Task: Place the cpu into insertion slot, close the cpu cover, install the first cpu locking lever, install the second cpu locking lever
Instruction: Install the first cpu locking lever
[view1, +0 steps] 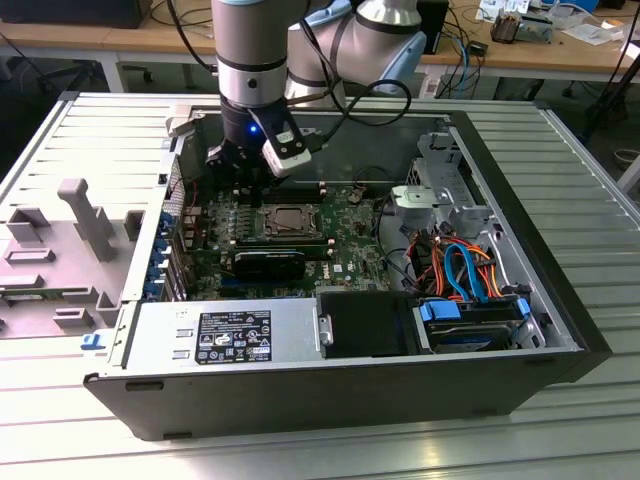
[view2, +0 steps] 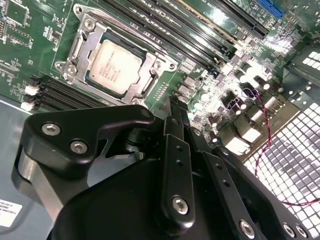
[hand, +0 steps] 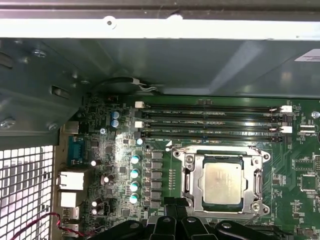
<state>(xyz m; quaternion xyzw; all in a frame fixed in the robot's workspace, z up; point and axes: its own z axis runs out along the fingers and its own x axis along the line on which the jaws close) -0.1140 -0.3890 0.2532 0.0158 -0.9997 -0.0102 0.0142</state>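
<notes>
Your arm reaches down, wrist vertical.
Your gripper (view1: 232, 165) hangs low beneath the wrist; in the second wrist view its black fingers (view2: 176, 150) sit pressed together, holding nothing.

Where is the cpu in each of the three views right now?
Exterior view: the cpu sits mid-board, just below the end effector.
Second wrist view: cpu lies inside the cpu cover.
First wrist view: cpu lies framed by the cover.
Shared landmark: the long black memory slots beside the socket.
</notes>
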